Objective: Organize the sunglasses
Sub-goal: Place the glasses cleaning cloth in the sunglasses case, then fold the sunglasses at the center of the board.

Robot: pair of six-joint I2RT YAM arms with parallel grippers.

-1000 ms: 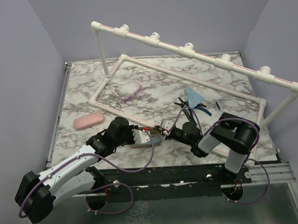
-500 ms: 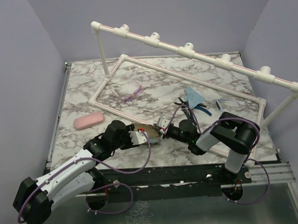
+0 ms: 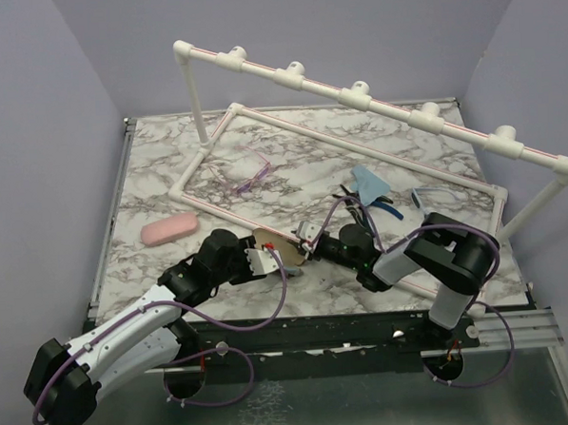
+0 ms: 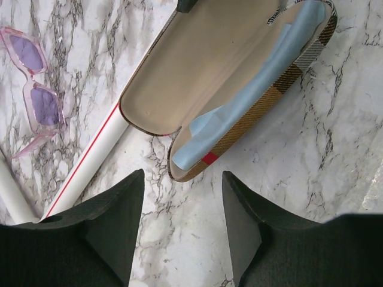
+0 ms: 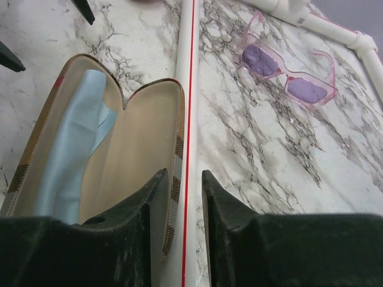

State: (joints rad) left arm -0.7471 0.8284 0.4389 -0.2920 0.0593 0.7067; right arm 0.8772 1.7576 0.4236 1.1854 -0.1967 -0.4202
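Near the front middle of the marble table [image 3: 167, 161], the brown plaid case [image 4: 197, 66] lies open with a pale blue cloth [image 4: 257, 84] inside, its lid just beside a white pipe [image 5: 190, 72]. The left gripper [image 4: 182, 176] hangs over the case's end, jaws wide apart and empty. The right gripper [image 5: 184, 174] has its jaws narrowly parted, with the lid's rim showing in the gap. The pink-purple sunglasses [image 5: 286, 75] lie unfolded beyond the pipe, and the blue pair [image 3: 420, 197] sits far right, near the pliers [image 3: 379, 207]
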